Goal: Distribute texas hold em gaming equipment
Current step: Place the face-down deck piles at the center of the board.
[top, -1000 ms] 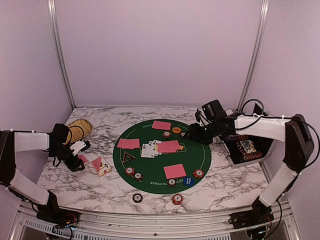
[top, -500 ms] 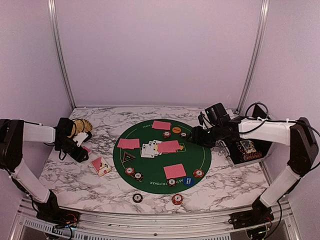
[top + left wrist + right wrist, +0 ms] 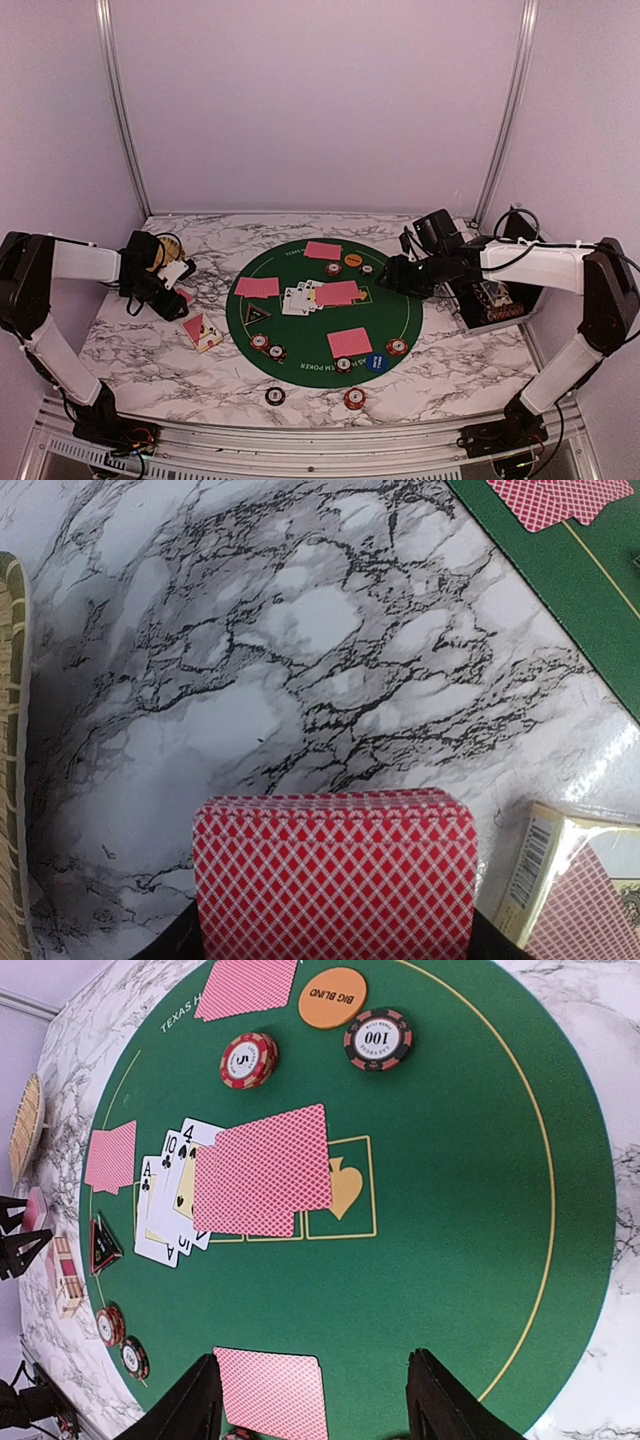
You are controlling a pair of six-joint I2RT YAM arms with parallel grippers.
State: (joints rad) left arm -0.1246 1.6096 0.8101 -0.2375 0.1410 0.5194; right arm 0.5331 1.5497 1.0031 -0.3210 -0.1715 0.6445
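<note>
Left gripper (image 3: 330,938) is clamped on a deck of cards (image 3: 335,865), red backs facing the wrist cam. You only get dark slivers of the fingers at the bottom corners, and the deck's lower edge is cut off. It's over the bare marble table (image 3: 300,630), between the basket (image 3: 10,780) (just a strip at the left edge) and a card box (image 3: 565,880) that's half out of frame. In the top view the arm covers most of the basket.

Right gripper (image 3: 312,1360) has its jaws wide apart over the green mat (image 3: 480,1210). A face-down card (image 3: 270,1395) shows between them, and I can't tell if they touch it. Also on the mat are a face-up spread (image 3: 170,1195) half buried under another card (image 3: 262,1170), chips (image 3: 249,1060), an orange disc (image 3: 332,997) and a triangular marker (image 3: 103,1243). The blue button (image 3: 375,363) sits at the near rim, with stray chips (image 3: 353,399) just off the mat. The black case (image 3: 495,300) is partly behind the right arm, contents too small to read.
</note>
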